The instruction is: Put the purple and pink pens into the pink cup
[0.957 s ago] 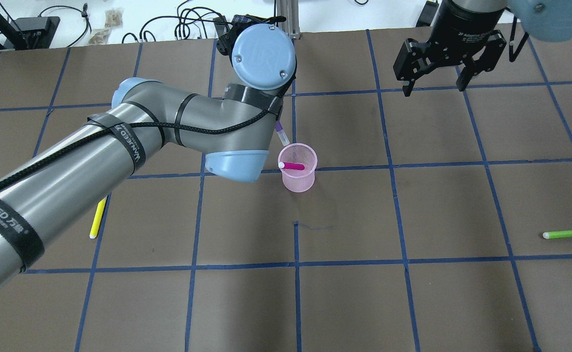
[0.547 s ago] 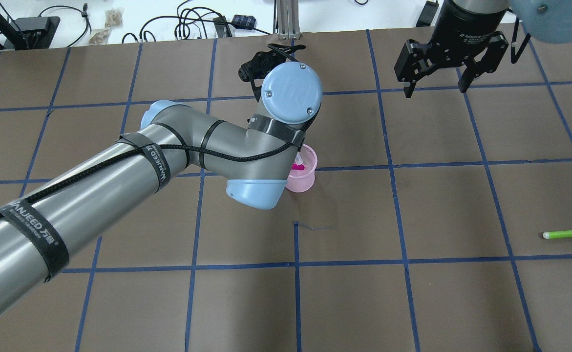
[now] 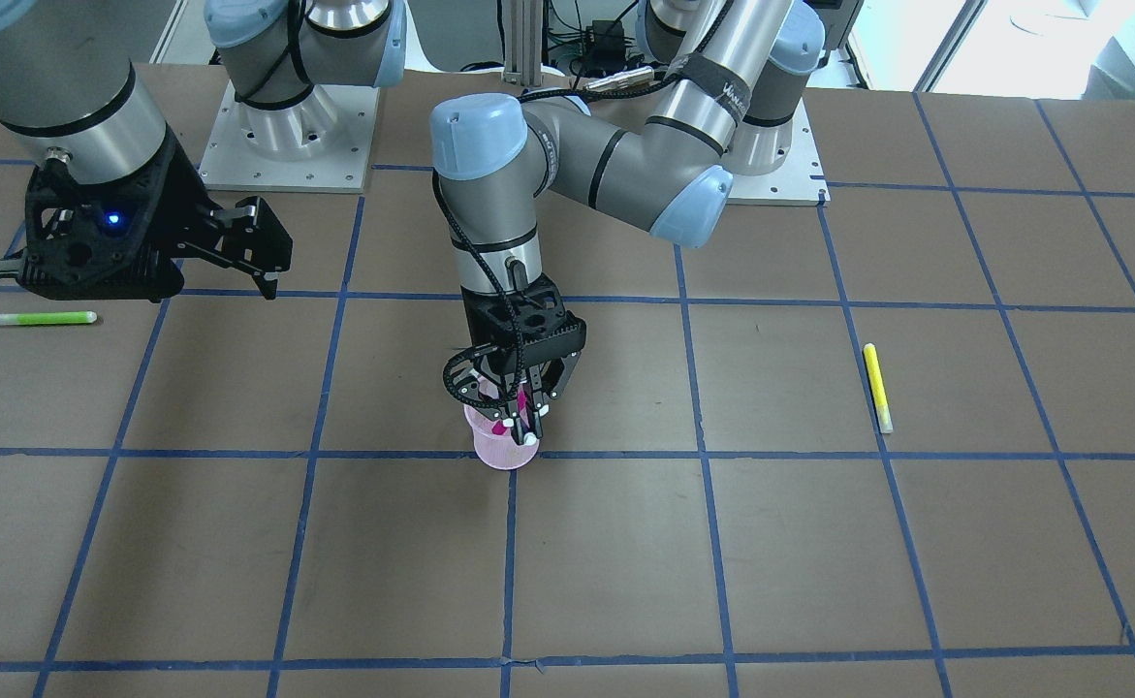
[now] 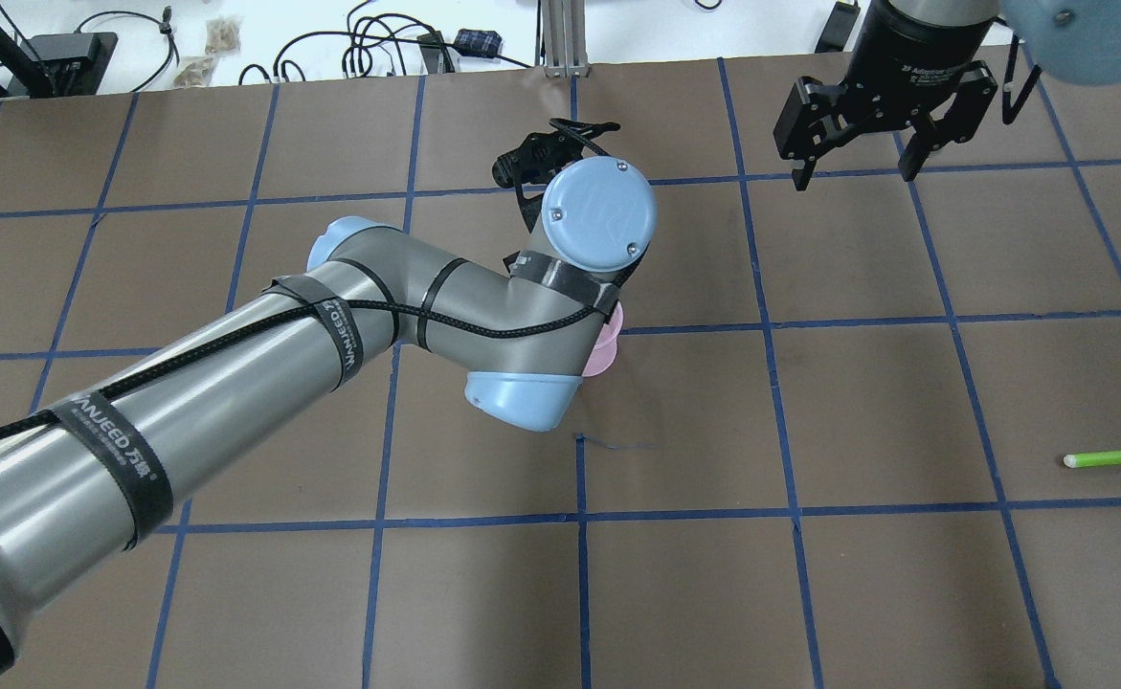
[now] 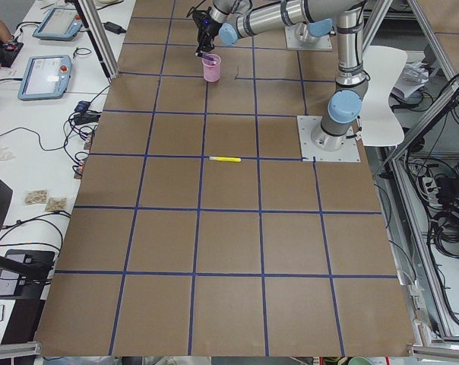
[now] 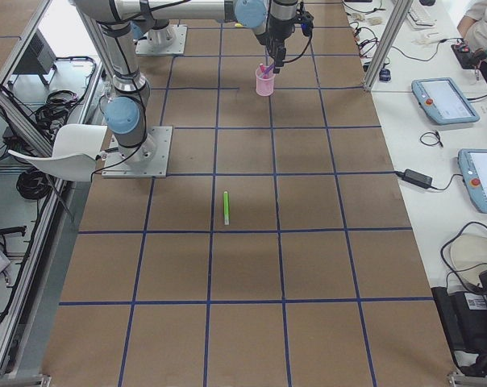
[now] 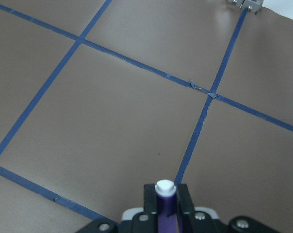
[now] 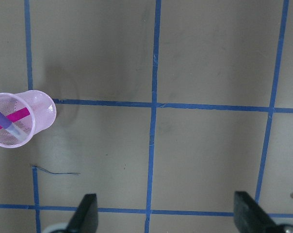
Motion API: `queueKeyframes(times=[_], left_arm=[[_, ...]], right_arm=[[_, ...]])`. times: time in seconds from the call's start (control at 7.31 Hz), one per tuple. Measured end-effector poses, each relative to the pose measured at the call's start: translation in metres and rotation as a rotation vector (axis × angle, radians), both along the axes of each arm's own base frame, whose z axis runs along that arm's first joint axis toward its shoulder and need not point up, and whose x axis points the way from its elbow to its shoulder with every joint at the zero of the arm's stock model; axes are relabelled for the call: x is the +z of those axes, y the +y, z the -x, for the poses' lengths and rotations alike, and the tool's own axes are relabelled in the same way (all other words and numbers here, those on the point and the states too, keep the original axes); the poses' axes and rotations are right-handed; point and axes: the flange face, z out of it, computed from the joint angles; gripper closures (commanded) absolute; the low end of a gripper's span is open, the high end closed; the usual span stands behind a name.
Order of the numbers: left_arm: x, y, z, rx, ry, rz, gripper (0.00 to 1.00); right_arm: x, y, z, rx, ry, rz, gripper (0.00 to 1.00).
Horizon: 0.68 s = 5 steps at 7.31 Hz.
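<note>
The pink mesh cup (image 3: pixel 499 451) stands near the table's middle, and the pink pen (image 3: pixel 521 399) leans inside it. My left gripper (image 3: pixel 520 427) points down at a slant over the cup's rim, shut on the purple pen (image 7: pixel 164 206). The right wrist view shows the cup (image 8: pixel 37 114) with the purple pen's (image 8: pixel 3 119) lower end inside, crossing the pink pen (image 8: pixel 19 115). In the overhead view my left wrist hides all but an edge of the cup (image 4: pixel 606 349). My right gripper (image 4: pixel 852 172) hangs open and empty at the far right.
A yellow pen (image 3: pixel 877 388) lies on the brown mat on my left side. A green pen (image 4: pixel 1115 457) lies near the mat's right edge. Blue tape lines grid the mat. Cables and gear lie beyond the far edge.
My left arm has swung right and brought the purple pen from beside the cup's rim to over the cup, now covering the cup from overhead. The right arm has barely moved.
</note>
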Motion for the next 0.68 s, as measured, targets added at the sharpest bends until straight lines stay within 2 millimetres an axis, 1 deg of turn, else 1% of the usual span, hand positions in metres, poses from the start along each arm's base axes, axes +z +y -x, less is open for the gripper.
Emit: queueKeyframes(times=[0.14,0.27,0.41,0.68], left_arm=[[-0.0055,0.0005,0.0024,-0.004,-0.005,-0.008,0.54],[-0.0085,0.0005,0.0035,-0.005,-0.007,-0.011,0.12],[-0.0095,0.0001,0.0040,-0.005,-0.006,-0.012,0.00],[-0.0066,-0.0005,0.0051,-0.012,-0.002,-0.008,0.00]], right_arm=[[0.0003,-0.0001,0.0003,-0.001,0.000,0.001,0.00],[0.0006,-0.0003,0.0005,-0.001,0.000,0.002,0.00],[0.0009,-0.0004,0.0006,0.000,0.000,0.003,0.00],[0.0019,-0.0007,0.0009,0.001,0.000,0.005,0.00]])
